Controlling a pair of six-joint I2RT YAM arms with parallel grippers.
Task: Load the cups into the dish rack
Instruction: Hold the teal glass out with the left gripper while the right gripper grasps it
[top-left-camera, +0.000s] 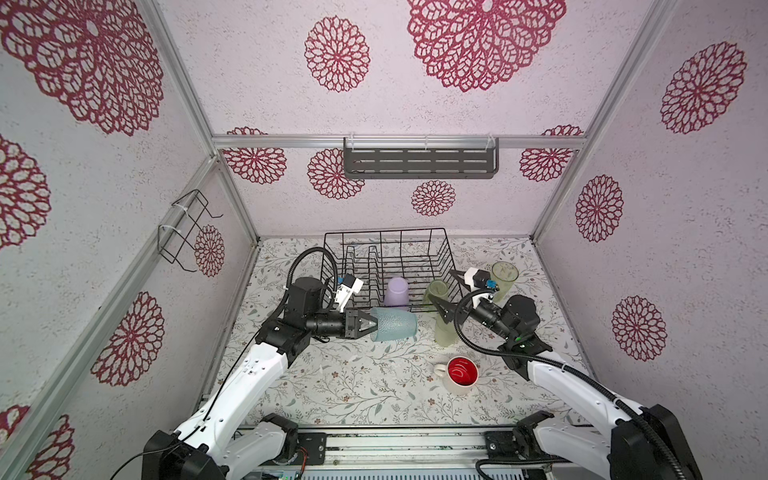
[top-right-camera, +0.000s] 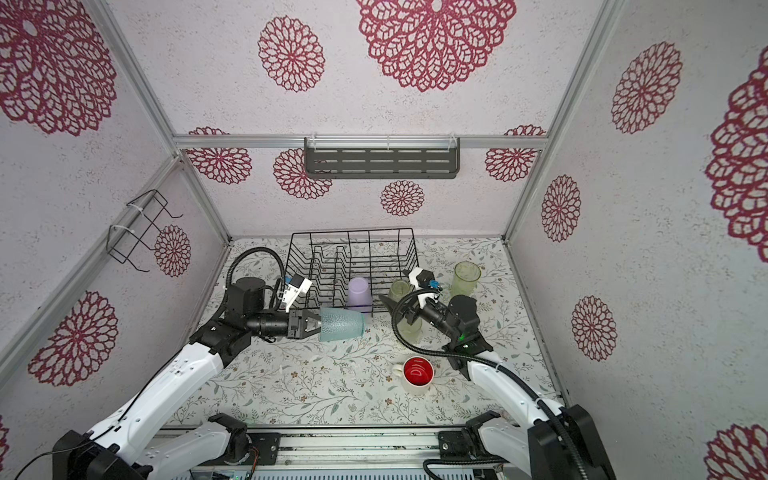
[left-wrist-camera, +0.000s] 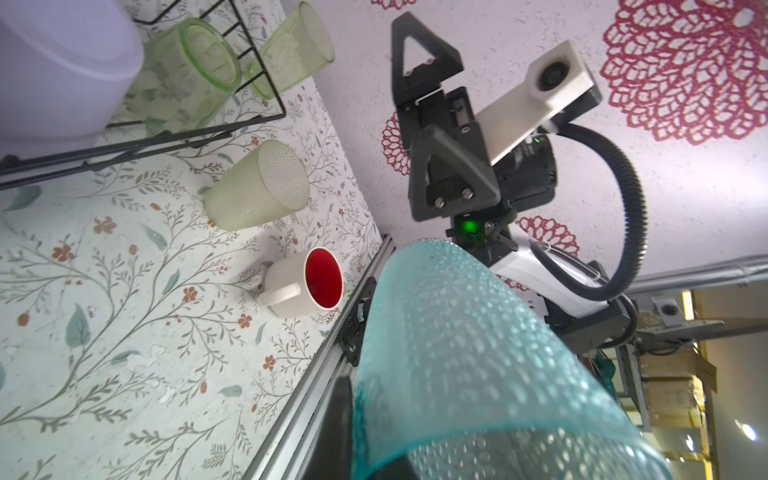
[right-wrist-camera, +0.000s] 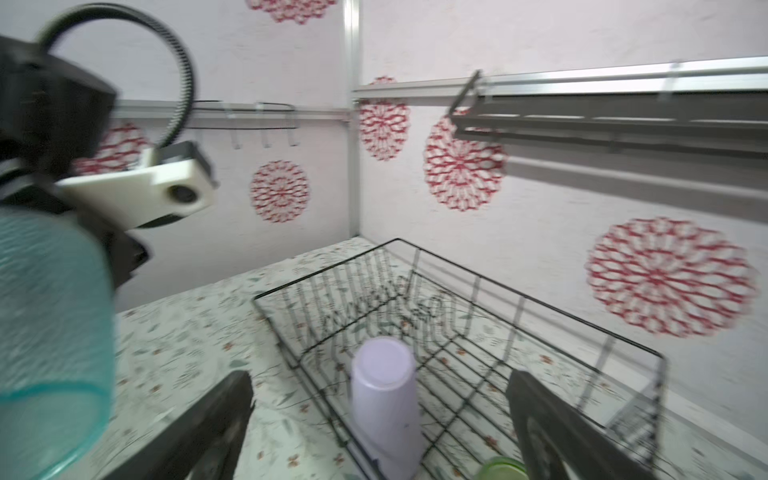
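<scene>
No lettering, label, brand mark, number or sign can be read in any view. The right wrist view is blurred throughout, so any fine print there could not be made out.
</scene>
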